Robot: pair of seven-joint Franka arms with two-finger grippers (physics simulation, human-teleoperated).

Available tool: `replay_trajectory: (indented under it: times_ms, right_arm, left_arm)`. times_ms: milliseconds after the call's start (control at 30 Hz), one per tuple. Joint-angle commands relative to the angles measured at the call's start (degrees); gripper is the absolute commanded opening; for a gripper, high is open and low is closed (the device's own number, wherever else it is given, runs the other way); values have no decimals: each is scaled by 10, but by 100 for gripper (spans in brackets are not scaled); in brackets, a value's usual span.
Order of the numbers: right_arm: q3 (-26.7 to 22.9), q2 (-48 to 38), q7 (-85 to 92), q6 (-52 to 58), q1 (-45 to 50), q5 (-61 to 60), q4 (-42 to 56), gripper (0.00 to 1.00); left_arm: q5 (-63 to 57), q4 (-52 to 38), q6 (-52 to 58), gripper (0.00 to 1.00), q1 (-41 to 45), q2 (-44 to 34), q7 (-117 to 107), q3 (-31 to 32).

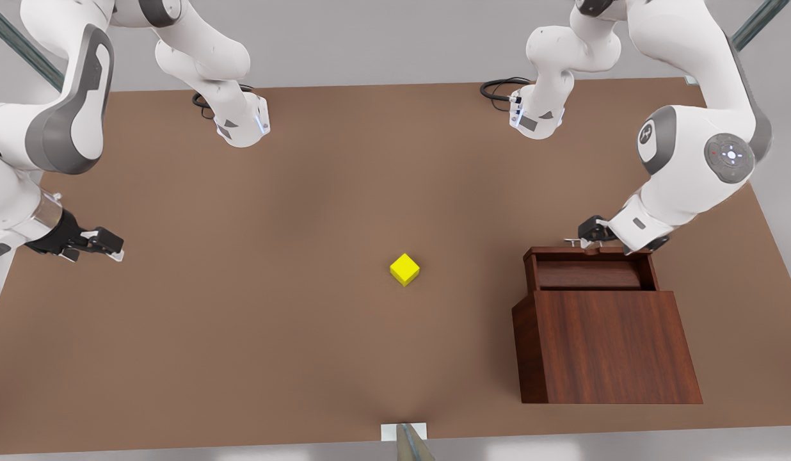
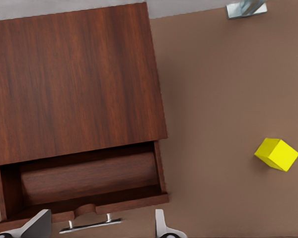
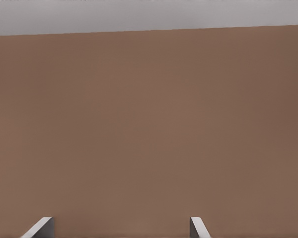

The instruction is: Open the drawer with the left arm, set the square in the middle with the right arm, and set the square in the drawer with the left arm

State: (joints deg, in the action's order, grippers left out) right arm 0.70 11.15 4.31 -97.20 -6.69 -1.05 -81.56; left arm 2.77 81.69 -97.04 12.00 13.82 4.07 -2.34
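A: Biggest thing on the brown tabletop (image 1: 242,333) is the dark wooden box (image 1: 616,346), sitting on the front view's right. What's in it?

B: Its drawer (image 1: 591,269) is pulled out at the far side, and all you see inside is its bare wood floor. The left wrist view looks straight into the tray (image 2: 87,178); wood grain and no more.

A: Any lettering on the box?

B: None that I can read. The arm on the front view's right has a small round emblem on its joint, too small to make out.

A: Grippers?

B: Left gripper (image 1: 584,240) is right at the drawer front, by the thin silver bar handle (image 2: 89,224). In its wrist view the fingers (image 2: 37,225) stand apart on either side of that handle, not pinching it.

A: And the other?

B: Right gripper (image 1: 107,246) waits low over the table at the front view's left edge, fingers (image 3: 39,228) spread wide, holding no load.

A: The square?

B: The yellow cube (image 1: 404,269) rests on the tabletop near its middle, well apart from the box and both grippers.
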Motion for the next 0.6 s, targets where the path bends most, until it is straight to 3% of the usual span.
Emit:
replay_trajectory:
  times_ms: [0, 167, 233, 433, 567]
  right_arm:
    - [0, 2, 0, -3, 0, 0, 0, 100]
    - [0, 2, 0, -2, -1, 0, 0, 100]
    - [0, 2, 0, -2, -2, 0, 0, 100]
    - [0, 3, 0, -5, 0, 0, 0, 100]
    - [0, 3, 0, -12, -1, -1, 0, 100]
  left_arm:
    - [-21, -2, 3, 100, 1, 1, -2, 1]
    - [-14, -76, -4, 100, 197, 122, -148, 2]
    - [-17, -123, -25, 100, 207, 181, -117, 37]
    - [-92, -116, -145, 100, 267, 255, -44, 37]
    - [-93, -115, -149, 100, 278, 286, -37, 37]
